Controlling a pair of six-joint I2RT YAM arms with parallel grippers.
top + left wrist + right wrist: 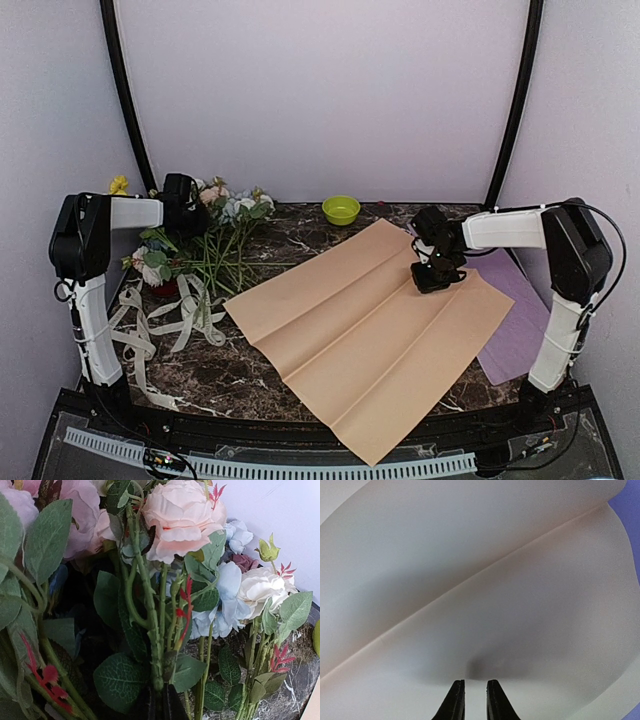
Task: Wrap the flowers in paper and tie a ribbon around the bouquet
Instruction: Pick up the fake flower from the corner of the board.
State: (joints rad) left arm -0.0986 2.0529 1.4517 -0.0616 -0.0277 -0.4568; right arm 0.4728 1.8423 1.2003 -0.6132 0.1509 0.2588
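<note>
The left gripper (161,702) is clamped tight on one knobbly green stem (155,650) in the heap of artificial flowers (222,245). These are long green-stemmed sprays with pink, blue and white blooms, and they lie at the left rear of the dark marbled bench (300,228). They reach almost to the large creased peach-tan paper sheet (350,340) at the centre.

Leaves and neighbouring stems crowd the grip, so a lift could drag tangled sprays along, or the single thin stem could slip out. The cream-white printed ribbon (185,315) lies just beside the stems and could snag too.

The right gripper (475,684) rests tips-down on the paper with only a narrow gap between its jaws. It is not pinching the sheet. If it shifts, the paper may slide or crumple.
</note>
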